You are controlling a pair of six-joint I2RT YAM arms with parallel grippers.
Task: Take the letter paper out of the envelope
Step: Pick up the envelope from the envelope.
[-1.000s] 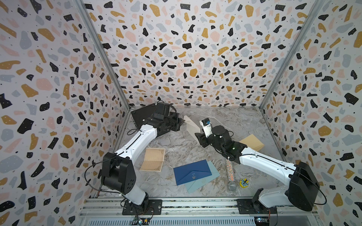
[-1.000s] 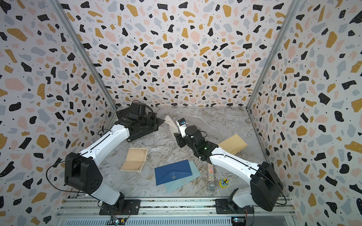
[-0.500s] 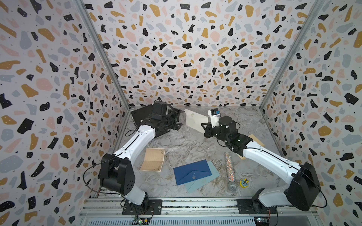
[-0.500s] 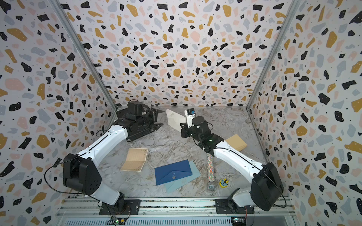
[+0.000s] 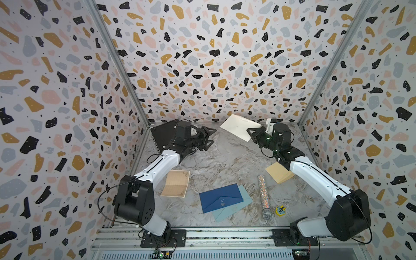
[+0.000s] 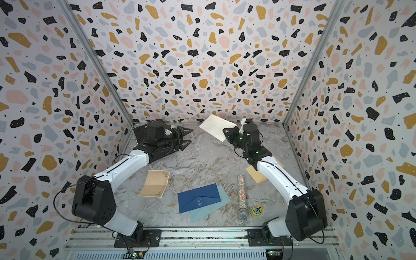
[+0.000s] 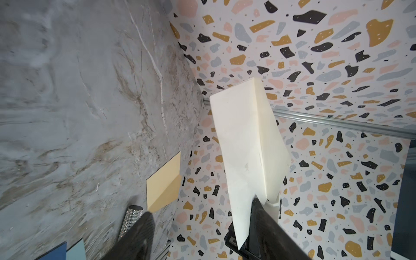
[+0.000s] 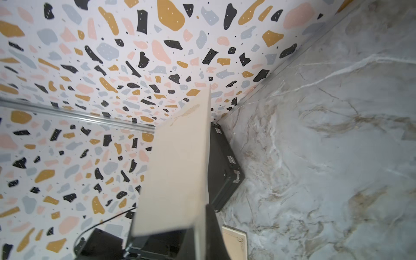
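Note:
A cream envelope [image 5: 238, 128] [image 6: 216, 128] hangs in the air near the back wall, tilted, with my right gripper [image 5: 251, 135] [image 6: 226, 134] shut on its right corner. In the left wrist view the envelope [image 7: 245, 146] shows its folded flap side. No letter paper shows at its opening. The right wrist view has the envelope [image 8: 177, 168], its broad face showing, in the right gripper [image 8: 198, 236]. My left gripper [image 5: 212, 136] [image 6: 190, 136] [image 7: 200, 209] stands open and empty at the back left, a short way left of the envelope.
A black case [image 5: 162, 135] lies in the back left corner under the left arm. On the table lie an unfolded tan sheet with ornate corners [image 5: 176, 186], a dark blue envelope [image 5: 221, 200] on a light blue one [image 5: 231, 210], a glitter tube [image 5: 263, 195], a small yellow object [image 5: 281, 210] and a tan envelope [image 5: 278, 172].
The left gripper opened and let go of the cream envelope. The right gripper shut on it and carried it up and to the right, away from the left gripper.

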